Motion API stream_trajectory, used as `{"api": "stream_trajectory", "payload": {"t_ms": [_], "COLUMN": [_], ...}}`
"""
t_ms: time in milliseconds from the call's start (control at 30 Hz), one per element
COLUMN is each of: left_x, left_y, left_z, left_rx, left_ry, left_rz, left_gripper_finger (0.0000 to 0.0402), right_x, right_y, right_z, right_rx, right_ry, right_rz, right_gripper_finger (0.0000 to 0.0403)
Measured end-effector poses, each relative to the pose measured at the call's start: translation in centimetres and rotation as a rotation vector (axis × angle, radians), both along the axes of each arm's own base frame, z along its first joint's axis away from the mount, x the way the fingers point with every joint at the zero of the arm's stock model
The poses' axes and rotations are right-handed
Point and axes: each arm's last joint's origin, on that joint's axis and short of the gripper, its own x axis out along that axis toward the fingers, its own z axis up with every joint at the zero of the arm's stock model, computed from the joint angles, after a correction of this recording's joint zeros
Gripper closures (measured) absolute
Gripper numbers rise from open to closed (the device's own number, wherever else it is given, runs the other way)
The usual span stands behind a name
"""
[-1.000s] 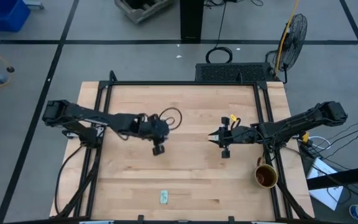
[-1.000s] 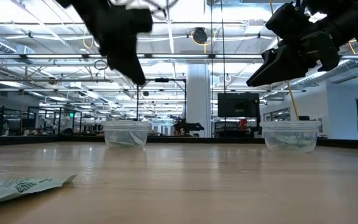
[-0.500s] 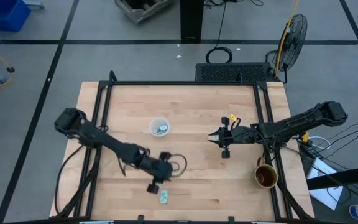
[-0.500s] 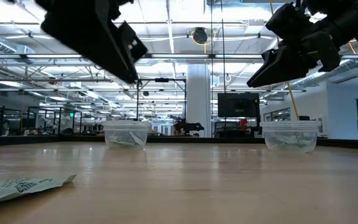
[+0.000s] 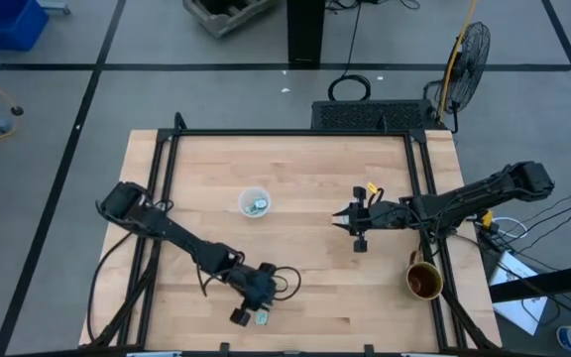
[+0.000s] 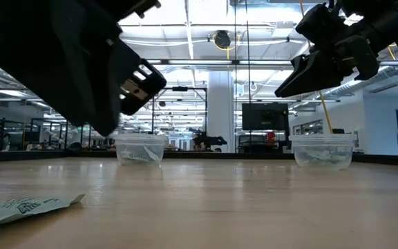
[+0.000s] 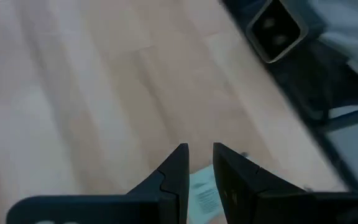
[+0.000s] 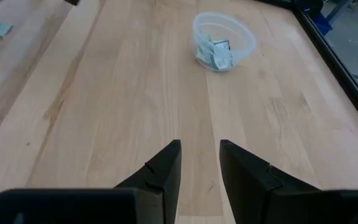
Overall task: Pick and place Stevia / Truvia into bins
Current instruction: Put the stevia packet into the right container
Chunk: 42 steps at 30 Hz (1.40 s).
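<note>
One pale green and white packet (image 5: pixel 262 317) lies flat on the wood near the table's near edge; the low view shows the packet (image 6: pixel 26 206) too. My left gripper (image 5: pixel 246 309) hovers just above it, open by a narrow gap (image 7: pixel 201 149), with the packet (image 7: pixel 201 194) showing between the fingers. A clear cup (image 5: pixel 254 203) holding packets stands mid-table, also seen as the cup (image 8: pixel 222 40). The low view shows two cups, one (image 6: pixel 140 149) and another (image 6: pixel 321 151). My right gripper (image 5: pixel 337 220) waits open (image 8: pixel 201 146) above the table's right half.
A brown mug (image 5: pixel 424 281) sits at the table's right edge. Black frame rails (image 5: pixel 167 169) run along both sides. Bare wood lies between the two arms. A fan (image 5: pixel 464 55) stands on the floor beyond the far right corner.
My left gripper has swung from over the mid-table cup toward the near edge and come down over the lone packet. The cup it covered now shows. The packet and cups have stayed where they were.
</note>
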Motion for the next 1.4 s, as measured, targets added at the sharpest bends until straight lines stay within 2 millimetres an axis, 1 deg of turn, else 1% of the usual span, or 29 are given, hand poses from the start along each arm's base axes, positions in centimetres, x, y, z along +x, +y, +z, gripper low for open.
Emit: {"api": "stream_trajectory", "payload": {"t_ms": [100,267,300,367,500,600,700,767,867,933,1000,1133,1233,1333,1400], "left_x": [-0.6,-1.4,-1.4,-1.4,-1.3,-1.3,-1.1,-0.6,0.3,1.1,2.0,3.5,4.4,5.2,5.6], "left_y": [-0.7,-1.6,-1.7,-1.8,-2.1,-2.0,-1.7,-0.8,1.2,2.9,5.1,9.5,12.3,14.5,15.5], "left_z": [-0.2,-0.5,-0.8,-1.6,-2.9,-3.3,-3.4,-3.4,-3.4,-3.4,-3.4,-3.3,-3.1,-2.8,-2.4], "left_rx": [0.002,0.105,0.129,0.163,0.129,0.154,0.249,0.332,0.441,0.473,0.496,0.477,0.465,0.431,0.403], "left_ry": [0.038,0.005,0.003,0.015,0.070,0.073,0.020,-0.016,-0.049,-0.051,-0.046,-0.041,-0.070,-0.126,-0.167], "left_rz": [-0.022,-0.055,-0.050,-0.037,-0.047,-0.053,-0.031,0.006,0.067,0.118,0.200,0.359,0.431,0.478,0.509], "left_gripper_finger": [0.0323,0.0323,0.0323,0.0323,0.0323,0.0323,0.0323,0.0323,0.0323,0.0323,0.0323,0.0323,0.0323,0.0323,0.0323], "right_x": [0.0,0.0,0.0,0.0,0.0,0.0,0.0,0.0,0.0,0.0,0.0,0.0,0.0,0.2,0.8], "right_y": [0.0,0.0,0.0,0.0,0.0,0.0,0.0,0.0,0.0,0.0,0.0,0.0,0.2,0.6,0.8], "right_z": [0.0,0.0,0.0,0.0,0.0,0.0,0.0,0.0,0.0,0.0,0.0,0.0,0.0,0.0,0.1], "right_rx": [0.000,0.001,0.001,0.001,0.001,0.001,0.001,0.001,0.001,0.001,0.001,0.003,0.044,0.107,0.123], "right_ry": [0.001,0.001,0.001,0.001,0.002,0.001,0.001,0.001,0.001,0.001,0.000,-0.003,0.004,-0.007,-0.064], "right_rz": [0.000,0.000,0.000,0.000,0.000,0.000,0.000,0.000,0.000,0.000,0.000,0.001,0.070,0.175,0.207], "right_gripper_finger": [0.0300,0.0300,0.0300,0.0300,0.0300,0.0300,0.0300,0.0300,0.0300,0.0300,0.0300,0.0300,0.0300,0.0300,0.0300]}}
